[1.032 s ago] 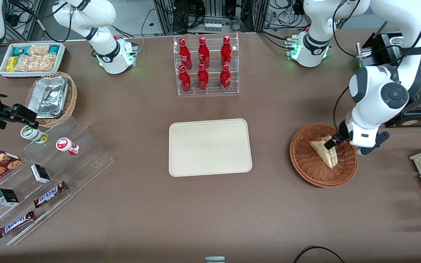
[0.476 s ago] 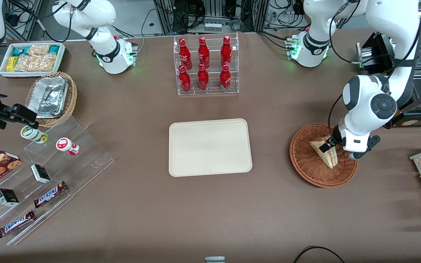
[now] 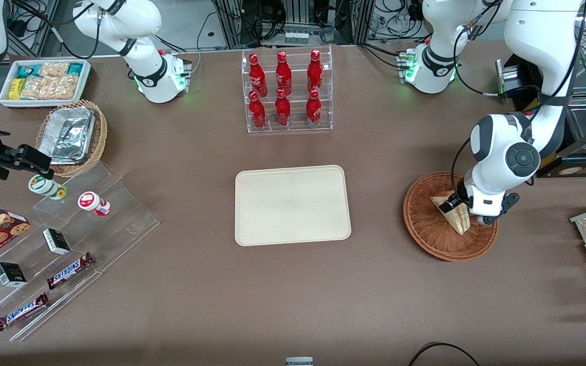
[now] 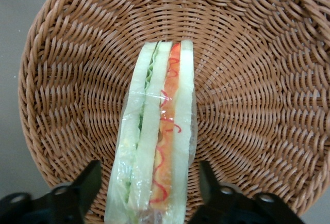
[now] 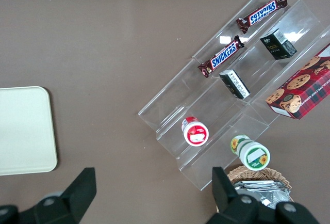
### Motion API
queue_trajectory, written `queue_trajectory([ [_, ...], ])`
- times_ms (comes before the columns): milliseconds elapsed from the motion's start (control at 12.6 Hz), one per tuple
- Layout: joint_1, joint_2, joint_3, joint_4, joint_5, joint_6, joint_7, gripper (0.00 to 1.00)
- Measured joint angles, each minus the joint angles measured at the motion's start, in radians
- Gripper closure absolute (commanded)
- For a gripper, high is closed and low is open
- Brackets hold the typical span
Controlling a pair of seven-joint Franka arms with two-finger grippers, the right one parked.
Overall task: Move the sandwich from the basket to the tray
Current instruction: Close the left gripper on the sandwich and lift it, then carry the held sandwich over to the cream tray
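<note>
The gripper (image 4: 149,193) is coming down above the basket (image 3: 428,231), its fingers (image 4: 87,182) apart on both sides of the sandwich (image 4: 157,136), not clamped. The sandwich lies inside the basket, toward the working arm's end, well apart from the tray (image 3: 292,205).

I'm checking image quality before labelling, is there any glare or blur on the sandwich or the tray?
Left wrist view: sandwich sharp in the basket, mild sheen on its plastic wrap, open end effector fingers straddling it.
Front view: tray evenly lit, no glare.
</note>
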State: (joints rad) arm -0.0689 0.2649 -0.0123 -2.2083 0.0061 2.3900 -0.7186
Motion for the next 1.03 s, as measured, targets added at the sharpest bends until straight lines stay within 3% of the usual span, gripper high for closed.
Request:
queue_trajectory([
  [238, 0.0, -0.002, 0.0, 0.018, 0.002, -0.044, 0.086, 1.0],
  [556, -0.009, -0.023, -0.015, 0.156, 0.002, -0.268, 0.197, 1.0],
  [1032, -0.194, -0.004, -0.03, 0.281, 0.001, -0.351, 0.216, 1.0],
])
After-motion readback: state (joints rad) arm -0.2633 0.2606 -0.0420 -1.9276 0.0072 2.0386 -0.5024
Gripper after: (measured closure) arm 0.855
